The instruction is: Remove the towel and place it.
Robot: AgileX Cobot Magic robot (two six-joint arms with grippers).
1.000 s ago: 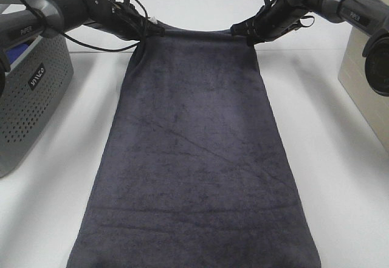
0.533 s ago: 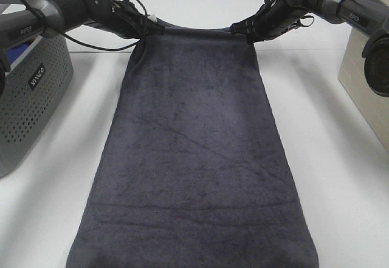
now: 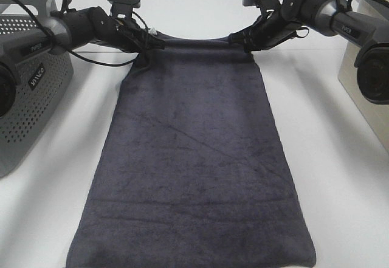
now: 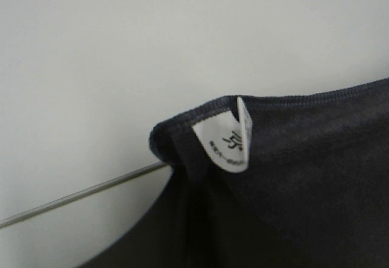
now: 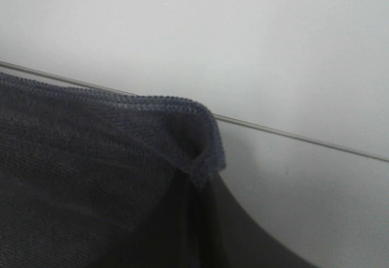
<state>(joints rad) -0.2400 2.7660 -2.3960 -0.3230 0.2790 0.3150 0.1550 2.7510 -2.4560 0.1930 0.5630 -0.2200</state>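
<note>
Grey perforated basket (image 3: 30, 92) sits left of towel (image 3: 194, 158); beige box (image 3: 358, 67) right.

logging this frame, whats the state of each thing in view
towel: spread flat and lengthwise on the table, far corners pinched and lifted
white tag: sticking out at the left-held corner
left gripper: jaws shut on the towel corner
right gripper: jaws shut on the other far corner
grey basket: upright, left of towel
</note>
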